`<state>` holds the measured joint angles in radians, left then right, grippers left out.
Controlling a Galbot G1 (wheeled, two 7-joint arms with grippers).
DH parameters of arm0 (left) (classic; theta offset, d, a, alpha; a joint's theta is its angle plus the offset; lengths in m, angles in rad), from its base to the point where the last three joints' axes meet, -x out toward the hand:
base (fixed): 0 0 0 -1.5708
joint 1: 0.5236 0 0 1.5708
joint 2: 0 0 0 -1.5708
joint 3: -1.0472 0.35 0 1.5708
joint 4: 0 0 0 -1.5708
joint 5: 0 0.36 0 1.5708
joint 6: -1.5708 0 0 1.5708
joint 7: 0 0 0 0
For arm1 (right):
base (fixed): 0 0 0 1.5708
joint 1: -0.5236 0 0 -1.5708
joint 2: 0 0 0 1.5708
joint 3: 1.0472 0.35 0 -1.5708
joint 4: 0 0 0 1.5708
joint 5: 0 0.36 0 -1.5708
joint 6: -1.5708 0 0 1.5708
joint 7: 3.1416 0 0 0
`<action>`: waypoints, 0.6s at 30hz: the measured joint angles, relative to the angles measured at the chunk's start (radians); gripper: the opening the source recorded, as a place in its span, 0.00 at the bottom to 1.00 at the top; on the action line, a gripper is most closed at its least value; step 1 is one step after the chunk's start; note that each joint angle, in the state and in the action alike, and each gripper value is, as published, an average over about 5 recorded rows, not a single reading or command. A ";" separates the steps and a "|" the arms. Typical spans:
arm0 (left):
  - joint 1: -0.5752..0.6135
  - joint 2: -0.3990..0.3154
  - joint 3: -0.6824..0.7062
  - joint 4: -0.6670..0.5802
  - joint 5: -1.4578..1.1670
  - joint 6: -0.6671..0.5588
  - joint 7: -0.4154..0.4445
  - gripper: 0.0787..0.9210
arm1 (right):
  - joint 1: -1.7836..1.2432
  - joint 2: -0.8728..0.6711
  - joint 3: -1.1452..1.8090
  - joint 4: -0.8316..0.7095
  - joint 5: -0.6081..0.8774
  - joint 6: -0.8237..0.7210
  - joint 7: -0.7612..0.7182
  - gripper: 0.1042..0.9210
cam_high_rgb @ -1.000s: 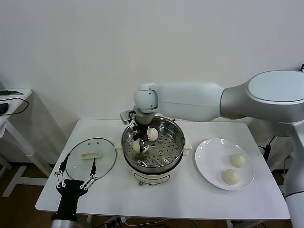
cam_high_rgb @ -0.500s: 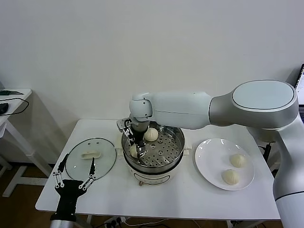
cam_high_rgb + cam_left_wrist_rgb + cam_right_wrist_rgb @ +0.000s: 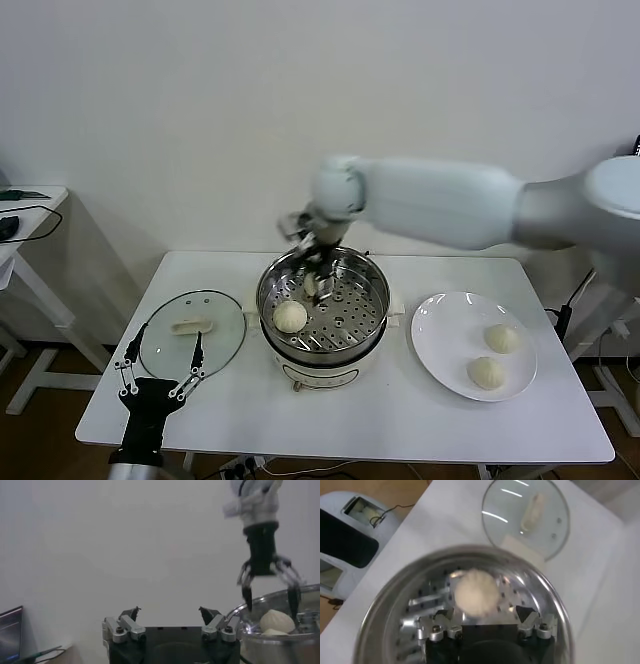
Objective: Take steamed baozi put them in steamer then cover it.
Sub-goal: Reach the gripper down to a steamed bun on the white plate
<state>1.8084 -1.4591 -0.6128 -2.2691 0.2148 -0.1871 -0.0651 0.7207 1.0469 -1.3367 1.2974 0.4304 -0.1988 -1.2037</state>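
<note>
Two steamed baozi [image 3: 290, 316] sit on the steamer's [image 3: 372, 316] tray, one apparently half hidden behind the right gripper [image 3: 311, 268], poised empty with fingers spread above the rim. Next: the plate [image 3: 440, 345] near the table's right edge, holding two more. The left gripper [image 3: 160, 370] waits, spread, at the front-left corner.

My right gripper [image 3: 312, 262] partly hides the far baozi [image 3: 311, 285]; my right arm [image 3: 450, 205] is motion-blurred, its shoulder cut off.
</note>
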 measured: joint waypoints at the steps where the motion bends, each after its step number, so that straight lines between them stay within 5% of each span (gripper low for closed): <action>1: 0.001 0.000 0.002 0.000 0.002 0.000 0.000 0.88 | -0.001 -0.034 0.005 0.003 -0.018 0.017 -0.018 0.88; 18: 0.020 -0.007 0.007 -0.005 0.011 -0.002 0.002 0.88 | -0.264 -0.420 0.089 0.016 -0.314 0.194 -0.082 0.88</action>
<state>1.8281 -1.4661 -0.6057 -2.2745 0.2263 -0.1889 -0.0628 0.4563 0.6268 -1.2480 1.3138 0.1167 -0.0045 -1.2855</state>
